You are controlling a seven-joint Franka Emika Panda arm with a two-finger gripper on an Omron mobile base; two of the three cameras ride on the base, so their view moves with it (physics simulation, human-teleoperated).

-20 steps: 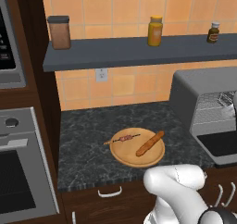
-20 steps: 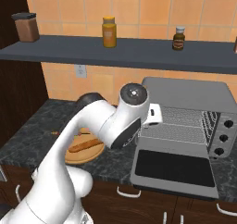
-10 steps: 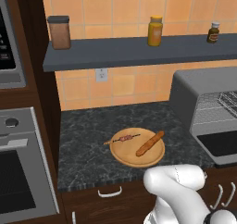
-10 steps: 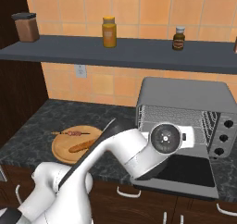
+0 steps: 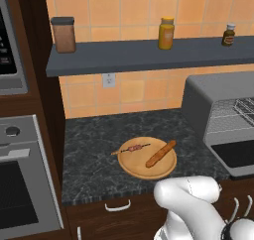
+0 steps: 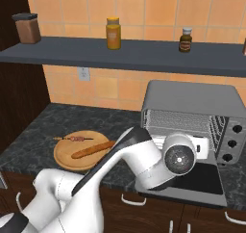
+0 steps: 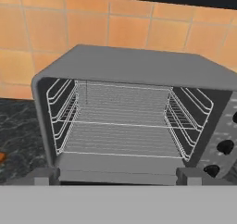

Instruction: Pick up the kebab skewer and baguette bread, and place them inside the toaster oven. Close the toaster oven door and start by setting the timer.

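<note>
The kebab skewer (image 5: 134, 148) (image 6: 74, 138) and the baguette bread (image 5: 160, 153) (image 6: 93, 149) lie side by side on a round wooden plate (image 5: 130, 167) (image 6: 65, 156). To their right stands the toaster oven (image 5: 218, 92) (image 6: 192, 95) (image 7: 134, 65). Its toaster oven door (image 5: 238, 154) (image 6: 199, 178) is folded down flat. The wire rack (image 7: 122, 126) inside is bare. My gripper (image 6: 196, 147) hovers over the lowered door and faces the cavity, its fingers hidden behind the hand. Nothing is held between them.
Three knobs (image 6: 235, 129) (image 7: 225, 146) run down the toaster oven's right front. A shelf (image 5: 149, 53) above the counter carries jars and bottles. A built-in steel oven (image 5: 20, 184) stands at the left. The dark counter (image 5: 94, 159) ends at drawer fronts below.
My arm has swung down and to the right, carrying the hand from the toaster oven's left front corner to the middle of its opening. The food has not moved.
</note>
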